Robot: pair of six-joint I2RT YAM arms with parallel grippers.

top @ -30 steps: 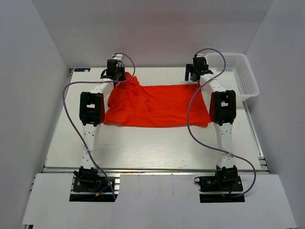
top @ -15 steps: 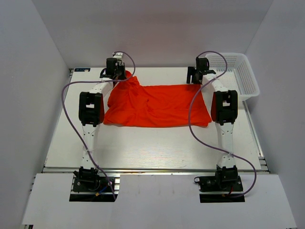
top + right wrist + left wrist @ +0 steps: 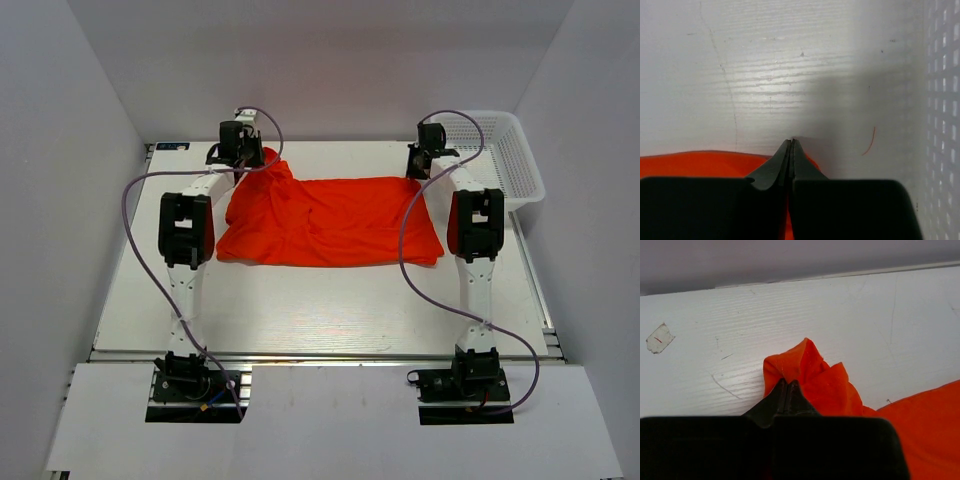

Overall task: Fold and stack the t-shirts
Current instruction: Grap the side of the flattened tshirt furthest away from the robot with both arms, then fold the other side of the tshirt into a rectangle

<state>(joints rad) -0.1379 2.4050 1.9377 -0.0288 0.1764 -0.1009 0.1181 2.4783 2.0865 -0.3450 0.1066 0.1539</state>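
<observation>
Left wrist view showed the left gripper [image 3: 788, 382] clenched on a bunched corner of the orange-red t-shirt [image 3: 812, 372], with the cloth rising in a small peak just past the pressed-together fingertips. On the other side, the right gripper [image 3: 791, 142] was pinched tight at the shirt's far right corner. The orange hem climbed to the fingers from both sides, so the cloth looked caught between them.

The white mesh basket [image 3: 505, 150] stood at the far right corner of the table [image 3: 300, 300], just beside the right gripper [image 3: 428, 160]. Its wall [image 3: 940, 100] filled the right edge of the right wrist view. The t-shirt [image 3: 330, 220] lay wholly outside the basket, spread wide across the far half of the table between the two arms, its far left corner drawn up into the left gripper [image 3: 240, 155].

A second before, the right gripper's jaws had stood wide apart, a little further back and further left. Since then it had shifted slightly toward the near edge and the basket and snapped closed. The left gripper had kept its grip in the same place, and the shirt's outline had barely changed.

Both arms reached forward from their bases at the near edge, one along each side of the shirt, with their wrists tipped down at the far edge. Purple cables [image 3: 135, 230] looped outward from each.
</observation>
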